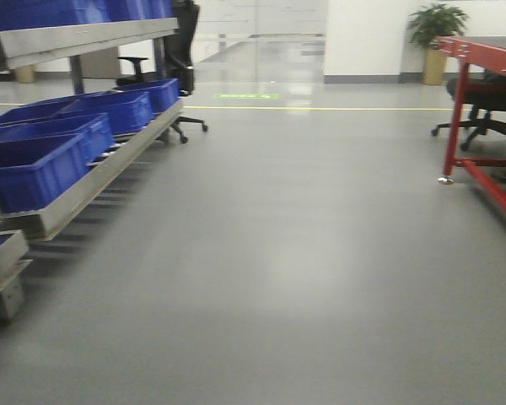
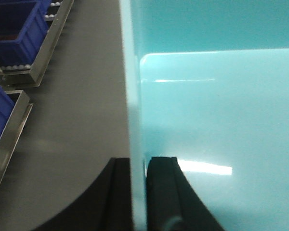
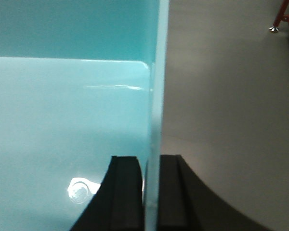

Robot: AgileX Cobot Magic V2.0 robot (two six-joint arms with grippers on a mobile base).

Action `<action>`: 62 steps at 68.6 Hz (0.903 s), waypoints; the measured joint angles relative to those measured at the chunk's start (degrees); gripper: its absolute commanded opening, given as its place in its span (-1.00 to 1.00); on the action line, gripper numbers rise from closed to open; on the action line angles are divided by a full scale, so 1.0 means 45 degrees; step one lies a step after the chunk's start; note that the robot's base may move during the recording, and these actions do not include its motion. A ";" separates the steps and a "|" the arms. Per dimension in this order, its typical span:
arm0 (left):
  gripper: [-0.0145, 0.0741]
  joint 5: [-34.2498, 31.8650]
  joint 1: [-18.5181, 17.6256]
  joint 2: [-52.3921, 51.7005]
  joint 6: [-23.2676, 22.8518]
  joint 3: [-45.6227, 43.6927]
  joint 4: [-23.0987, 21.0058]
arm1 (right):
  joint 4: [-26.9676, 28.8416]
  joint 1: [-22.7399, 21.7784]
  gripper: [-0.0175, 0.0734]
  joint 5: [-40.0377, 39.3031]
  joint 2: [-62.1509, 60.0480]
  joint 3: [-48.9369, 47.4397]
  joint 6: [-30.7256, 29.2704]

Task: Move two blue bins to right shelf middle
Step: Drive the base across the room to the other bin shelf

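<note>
Pale sky-blue plastic bin [image 2: 221, 120], left wall pinched in black left gripper [image 2: 138, 192], right wall clamped in right gripper [image 3: 151, 197], dark blue crates [image 1: 38, 173] on steel rack [image 1: 110, 169] nearby

Blue bin [image 2: 221, 120] cropped by frame edges; can't tell if 2 nested.

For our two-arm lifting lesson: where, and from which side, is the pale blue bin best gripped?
Take the pale blue bin by its thin upright side walls from above, fingers straddling each: left gripper on the left wall, right gripper on the right.
</note>
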 measured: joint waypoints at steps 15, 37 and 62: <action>-0.92 0.0000 0.0000 0.0000 0.0000 0.0000 0.0000 | 0.0000 0.0000 -0.97 0.0000 0.0000 0.0000 0.0000; -0.92 0.0000 0.0000 0.0000 0.0000 0.0000 0.0000 | 0.0000 0.0000 -0.97 0.0000 0.0000 0.0000 0.0000; -0.92 0.0000 0.0000 0.0000 0.0000 0.0000 0.0000 | 0.0000 0.0000 -0.97 0.0000 0.0000 0.0000 0.0000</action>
